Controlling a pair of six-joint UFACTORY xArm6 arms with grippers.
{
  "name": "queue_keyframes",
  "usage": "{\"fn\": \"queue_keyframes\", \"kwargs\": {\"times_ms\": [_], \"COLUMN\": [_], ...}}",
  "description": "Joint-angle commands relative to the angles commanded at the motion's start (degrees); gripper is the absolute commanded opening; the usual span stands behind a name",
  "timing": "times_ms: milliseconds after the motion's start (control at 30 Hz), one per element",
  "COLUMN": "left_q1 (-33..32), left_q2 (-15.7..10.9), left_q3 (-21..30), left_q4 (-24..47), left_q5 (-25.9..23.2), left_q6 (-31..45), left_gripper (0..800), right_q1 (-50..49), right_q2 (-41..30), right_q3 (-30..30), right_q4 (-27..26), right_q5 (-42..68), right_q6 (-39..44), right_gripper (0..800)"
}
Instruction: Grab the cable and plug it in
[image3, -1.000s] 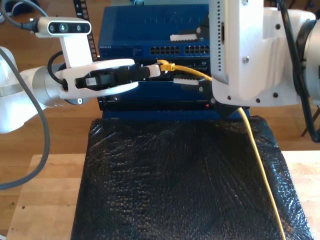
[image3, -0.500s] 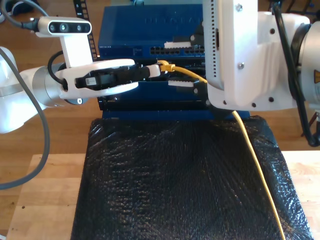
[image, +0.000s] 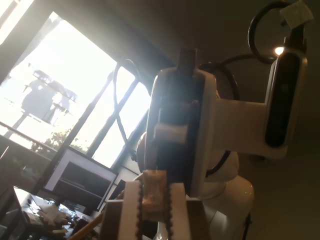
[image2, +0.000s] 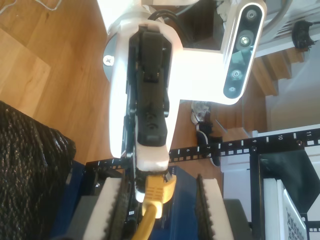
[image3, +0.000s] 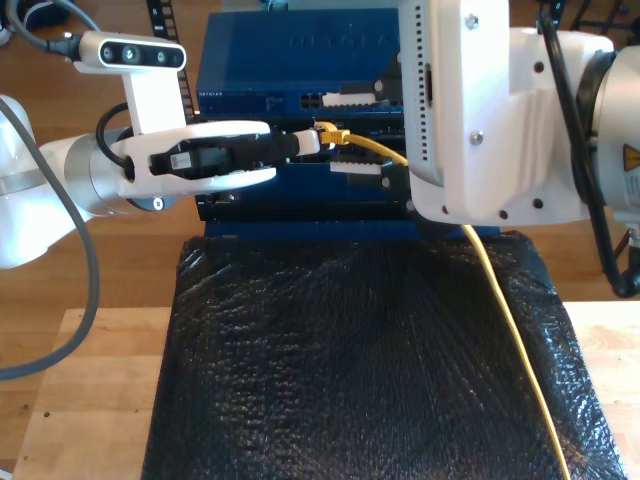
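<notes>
Pinching the cable at its plug end w/ my first gripper fingers shut, right by the blue switch, second gripper fingers spread around it, likely light, floppy line, so grip the stiff boot

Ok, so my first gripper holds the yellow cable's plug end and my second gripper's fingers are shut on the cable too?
No. The second wrist view shows the fingers of my second gripper open, one on each side of the cable. My first gripper does hold the plug end.
</notes>
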Motion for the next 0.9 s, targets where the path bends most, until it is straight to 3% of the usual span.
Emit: {"fn": "queue_keyframes", "kwargs": {"times_ms": [900], "left_q1": [0.00], "left_q2": [0.26], "left_q3": [-0.09], "left_q4": [-0.09], "left_q5": [0.79], "left_q6": [-1.41], "left_gripper": [8], "right_q1": [0.09], "right_q2": [0.00], "right_q3": [0.70], "right_q4": [0.09], "right_q5": [0.00], "right_q6": [0.09], "right_gripper": [225]}}
